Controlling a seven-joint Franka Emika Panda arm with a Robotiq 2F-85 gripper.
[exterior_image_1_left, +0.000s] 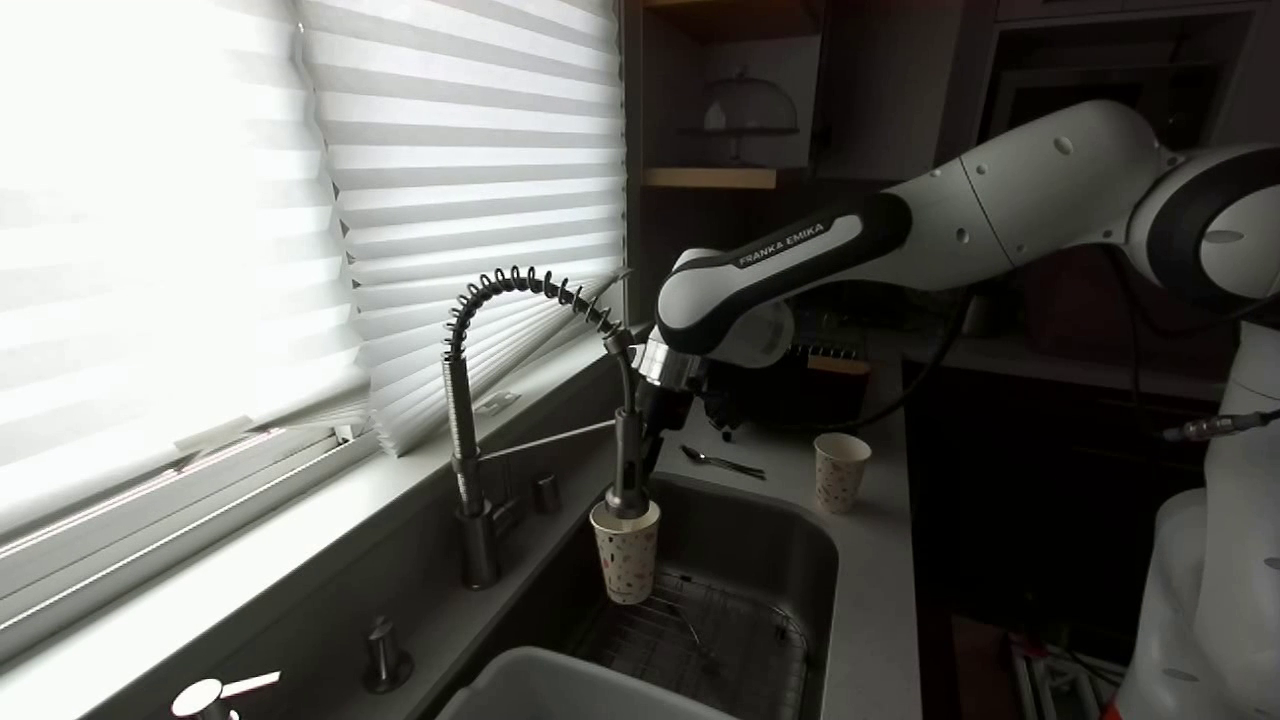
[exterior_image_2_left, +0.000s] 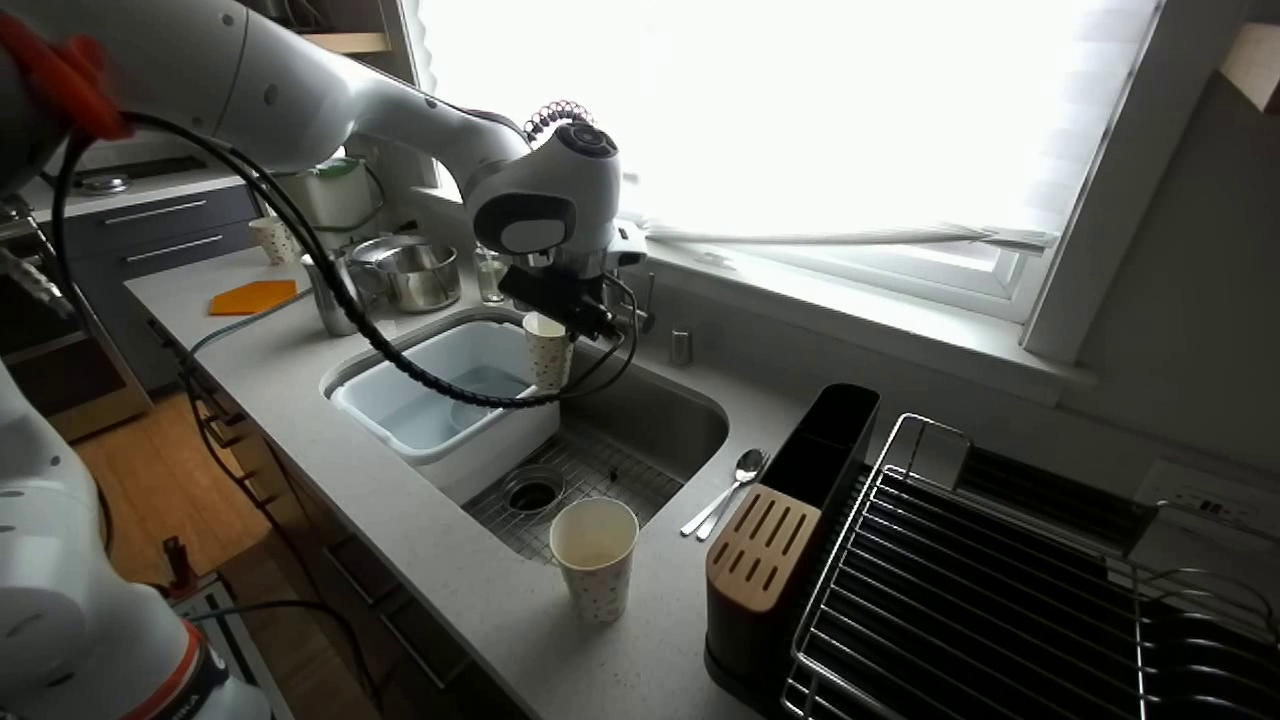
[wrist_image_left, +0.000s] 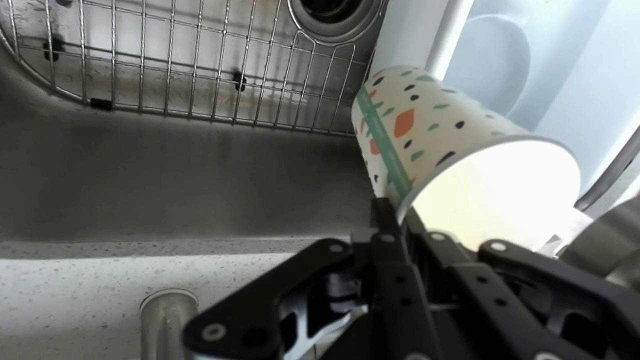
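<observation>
A speckled paper cup (wrist_image_left: 425, 115) is pinched by its rim in my gripper (wrist_image_left: 400, 215), one finger inside the wall and one outside. In an exterior view this cup (exterior_image_1_left: 628, 565) hangs upright over the sink, its mouth just below the faucet's spray head (exterior_image_1_left: 628, 460). The spray head does not reach into the cup. The faucet partly hides my gripper there. From the opposite side the cup (exterior_image_2_left: 546, 358) shows beside the wrist, near the plastic tub. A matching cup (exterior_image_2_left: 597, 570) stands upright on the counter by the sink.
The sink (exterior_image_1_left: 690, 500) has a wire grid (wrist_image_left: 200, 65) on its bottom and a pale tub (exterior_image_2_left: 460, 455) in one half. A spoon and fork (exterior_image_2_left: 730, 490), a black utensil holder (exterior_image_2_left: 835, 430) and a dish rack (exterior_image_2_left: 960, 560) stand beyond. Metal pots (exterior_image_2_left: 420, 275) sit past the tub.
</observation>
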